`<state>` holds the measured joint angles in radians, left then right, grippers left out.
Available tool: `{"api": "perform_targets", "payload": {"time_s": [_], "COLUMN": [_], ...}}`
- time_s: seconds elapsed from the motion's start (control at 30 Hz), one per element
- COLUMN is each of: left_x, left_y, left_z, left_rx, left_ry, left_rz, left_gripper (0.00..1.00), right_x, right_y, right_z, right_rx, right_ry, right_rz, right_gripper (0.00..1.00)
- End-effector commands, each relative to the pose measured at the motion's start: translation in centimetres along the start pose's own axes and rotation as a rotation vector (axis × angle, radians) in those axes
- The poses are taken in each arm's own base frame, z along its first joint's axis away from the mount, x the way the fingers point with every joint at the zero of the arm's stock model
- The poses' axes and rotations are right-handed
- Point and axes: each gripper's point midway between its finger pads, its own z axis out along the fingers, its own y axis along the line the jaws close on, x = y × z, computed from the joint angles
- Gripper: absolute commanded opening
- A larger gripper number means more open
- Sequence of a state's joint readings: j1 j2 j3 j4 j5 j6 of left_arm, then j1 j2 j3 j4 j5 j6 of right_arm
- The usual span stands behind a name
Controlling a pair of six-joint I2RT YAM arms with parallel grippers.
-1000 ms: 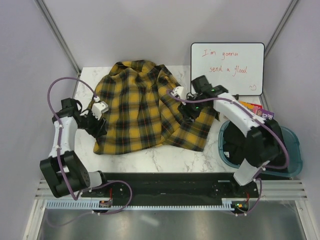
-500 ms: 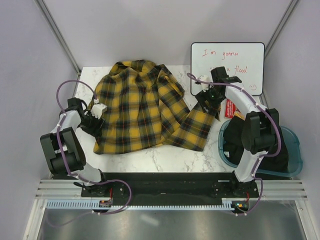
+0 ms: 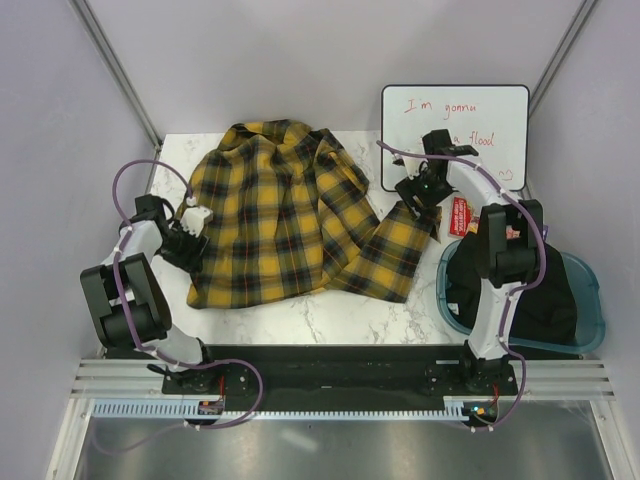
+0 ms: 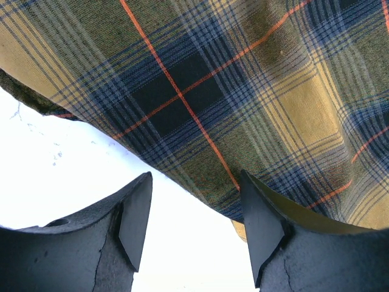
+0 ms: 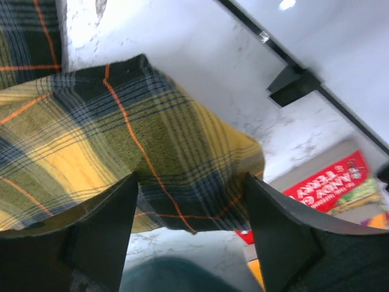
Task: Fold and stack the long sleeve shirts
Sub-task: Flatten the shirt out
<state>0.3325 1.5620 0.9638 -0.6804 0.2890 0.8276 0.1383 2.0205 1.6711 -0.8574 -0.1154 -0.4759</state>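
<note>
Your shirt (image 3: 290, 220) lies spread and rumpled on the table (image 3: 330, 320), to the left of the whiteboard (image 3: 455, 135). One plaid corner of it reaches right up to the whiteboard's lower left corner.

Your right claw (image 3: 415, 195) hangs just in front of that same lower left corner, above the shirt's corner. From the right wrist, its fingers (image 5: 285, 243) stand wide apart, released and gripping nothing. The plaid corner (image 5: 140, 152) lies flat on the marble beneath and between them. A red packet (image 5: 322, 182) sits just beside the cloth, below the whiteboard's bottom edge.

Your left claw (image 3: 192, 240) is well away from the whiteboard, at the shirt's far left edge. From the left wrist, its jaws are also released, with the shirt's edge and bare table between the fingers (image 4: 137, 225). The shirt's hem (image 4: 243, 121) runs right at the tips, and you cannot tell whether they touch it.

A teal bin (image 3: 590, 300) holding dark cloth sits below the whiteboard, toward the near edge.
</note>
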Motion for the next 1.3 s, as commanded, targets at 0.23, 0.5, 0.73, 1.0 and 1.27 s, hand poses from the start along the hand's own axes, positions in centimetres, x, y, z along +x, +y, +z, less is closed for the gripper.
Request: {"api": "perform_targets", "payload": {"time_s": [0.23,0.5,0.73,1.0,1.27], "left_x": [-2.7,-4.5,-5.0,-3.0,1.7], "left_y": [1.0,-0.1,-1.0,-1.2,2.1], "left_z": [-1.6,-2.4,-3.7,-1.1,1.5], "left_rx": [-0.036,0.048,0.097,0.089,-0.035], "left_ry": [-0.080,-0.127,-0.159,-0.084,0.093], "left_rz": [-0.040,-0.131,-0.150,-0.099,-0.134], "left_gripper": [0.65,0.63,0.65,0.60,0.38], "right_x": [-2.5,-0.8,-0.7,-10.4,-9.8], "right_y": [10.1,32.5,40.1,27.4,20.5], "right_z": [-9.7,-18.1,-17.6,-8.7,3.1], "right_rx": [-0.385,-0.683,-0.762,-0.513,-0.232], "right_ry": [-0.182,-0.339,-0.291,-0.298,-0.133], "right_rz": [-0.153,-0.677,-0.852,-0.480,-0.358], "right_gripper": [0.00,0.00,0.85,0.60,0.33]}}
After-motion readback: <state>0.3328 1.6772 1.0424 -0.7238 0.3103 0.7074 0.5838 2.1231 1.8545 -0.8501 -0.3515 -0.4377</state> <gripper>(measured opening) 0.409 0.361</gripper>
